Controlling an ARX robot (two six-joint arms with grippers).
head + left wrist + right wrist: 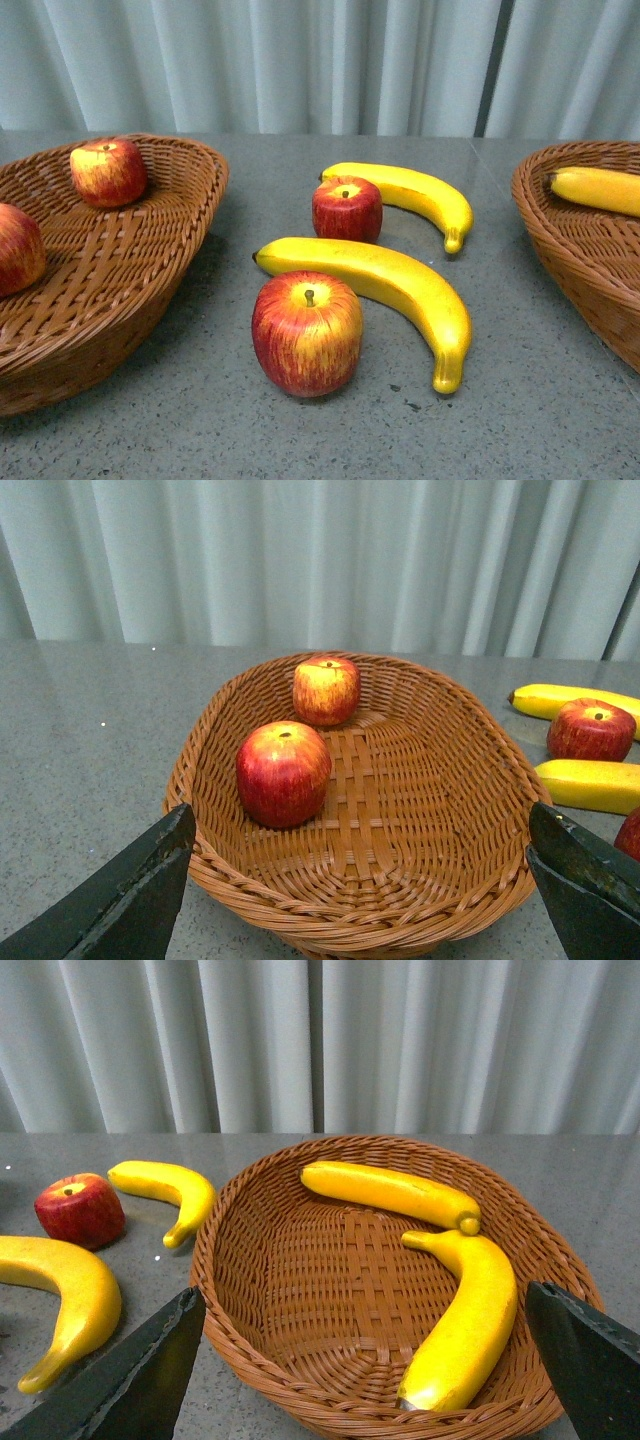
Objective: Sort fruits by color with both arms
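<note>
Ahead, two apples [283, 772] in basket [440, 780], beyond left hand [360, 825].

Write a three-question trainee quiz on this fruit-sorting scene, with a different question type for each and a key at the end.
1. True or false: the left basket holds two apples.
2. How many bananas lie loose on the table? A) one B) two C) four
3. Fill in: the right gripper has its jaws ___.

Key: 1 true; 2 B; 3 open.
</note>
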